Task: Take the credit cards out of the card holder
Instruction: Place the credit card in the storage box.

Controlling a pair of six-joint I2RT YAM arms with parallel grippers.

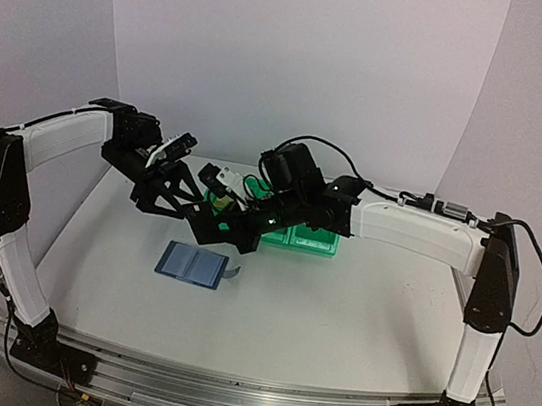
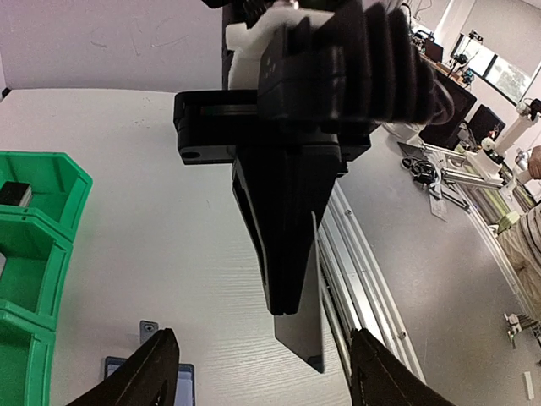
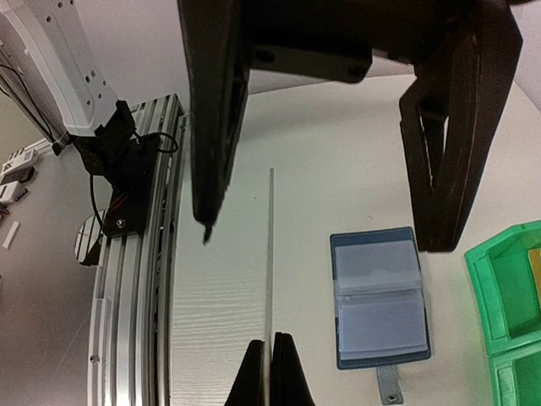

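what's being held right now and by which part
The right gripper pinches a credit card by one edge; the open left gripper holds nothing.

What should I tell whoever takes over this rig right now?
Left gripper open, straddling the card.
Right gripper shut on the card, held on edge above the table.
Card holder lies open on the table, slots apparently empty.
Done: a yellow card and a black card seem already in the green bins.
Left: set the held card down, probably in a bin.
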